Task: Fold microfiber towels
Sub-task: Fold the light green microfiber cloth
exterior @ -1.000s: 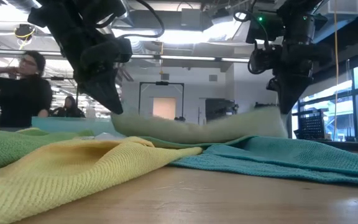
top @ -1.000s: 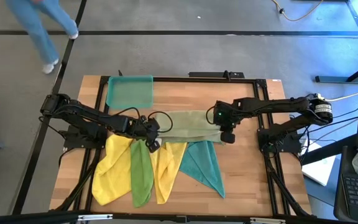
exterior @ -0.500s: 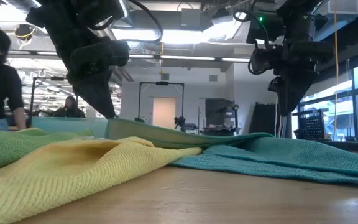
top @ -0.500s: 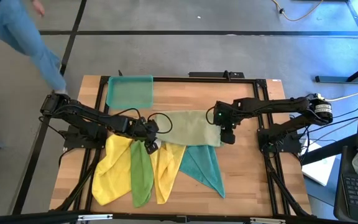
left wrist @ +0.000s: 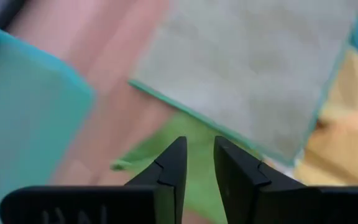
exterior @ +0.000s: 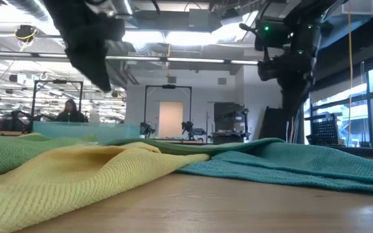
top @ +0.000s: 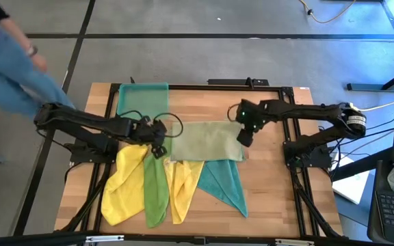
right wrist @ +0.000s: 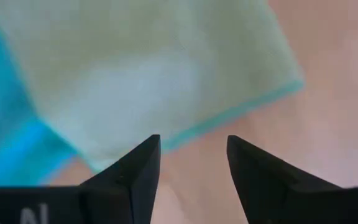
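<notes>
The pale olive-green towel [top: 206, 141] lies flat as a folded rectangle at the table's middle. Its near edge overlaps the far ends of one of two yellow towels [top: 124, 182] [top: 181, 186], a bright green towel [top: 156, 190] and a teal towel [top: 225, 182], which fan out toward the near edge. My left gripper [top: 159, 143] hovers open just off the olive towel's left edge [left wrist: 199, 142]. My right gripper [top: 243, 138] hovers open above its right edge [right wrist: 193, 140]. Nothing is between either pair of fingers.
A translucent teal tray [top: 142, 100] sits at the far left of the table, just beyond my left arm. Bare wood shows at the far right [top: 272, 109] and near right [top: 286, 198]. A person [top: 9, 65] walks past the table's left far corner.
Both grippers have opened and let go of the olive towel, which hung sagging between them and now lies flat and folded. Both have then drawn back toward the far edge, the left one also up and toward the left.
</notes>
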Available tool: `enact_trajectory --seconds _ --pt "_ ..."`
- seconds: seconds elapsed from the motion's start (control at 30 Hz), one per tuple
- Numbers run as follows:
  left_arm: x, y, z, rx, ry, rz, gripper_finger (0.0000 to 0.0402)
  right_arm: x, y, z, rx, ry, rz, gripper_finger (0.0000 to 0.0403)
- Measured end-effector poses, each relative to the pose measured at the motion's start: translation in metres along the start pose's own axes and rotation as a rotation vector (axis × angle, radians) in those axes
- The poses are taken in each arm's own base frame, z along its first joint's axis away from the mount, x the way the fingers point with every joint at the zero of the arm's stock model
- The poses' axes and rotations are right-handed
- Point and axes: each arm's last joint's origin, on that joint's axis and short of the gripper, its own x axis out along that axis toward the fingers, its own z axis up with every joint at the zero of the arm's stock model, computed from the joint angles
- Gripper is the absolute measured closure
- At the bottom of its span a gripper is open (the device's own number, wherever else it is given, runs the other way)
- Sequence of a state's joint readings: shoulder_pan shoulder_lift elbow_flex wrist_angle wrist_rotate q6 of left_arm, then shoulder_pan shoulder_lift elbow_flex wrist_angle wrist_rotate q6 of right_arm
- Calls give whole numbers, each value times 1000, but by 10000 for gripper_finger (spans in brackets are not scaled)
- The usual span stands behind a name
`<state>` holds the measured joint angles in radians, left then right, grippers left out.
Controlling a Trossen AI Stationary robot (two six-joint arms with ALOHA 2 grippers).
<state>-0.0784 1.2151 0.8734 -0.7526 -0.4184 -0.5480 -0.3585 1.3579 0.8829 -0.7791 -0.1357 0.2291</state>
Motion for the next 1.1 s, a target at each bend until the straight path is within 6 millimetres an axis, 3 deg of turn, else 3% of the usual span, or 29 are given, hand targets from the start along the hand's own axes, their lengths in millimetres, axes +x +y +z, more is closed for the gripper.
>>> enact_trajectory --seconds 0.13,0.23,0.33,0.43,0.6,0.8,1.1 --pt "-7 18 11 -158 -82 30 329 -4 -24 10 76 -60 56 215" --pt "-2 25 24 -167 -116 -68 329 -7 -41 12 53 -72 63 214" --pt "9 28 40 -143 -149 -197 329 -5 -56 12 61 -51 109 214" --pt "27 41 45 -183 -92 -219 329 -1 -65 14 79 -25 139 214" --pt "52 65 55 -200 -2 -261 329 -3 -66 23 24 -66 139 214" --pt "66 94 88 -67 30 -378 314 -12 -65 34 56 -118 169 214" --pt "132 127 97 69 362 -611 267 -13 -58 36 101 -120 259 215"
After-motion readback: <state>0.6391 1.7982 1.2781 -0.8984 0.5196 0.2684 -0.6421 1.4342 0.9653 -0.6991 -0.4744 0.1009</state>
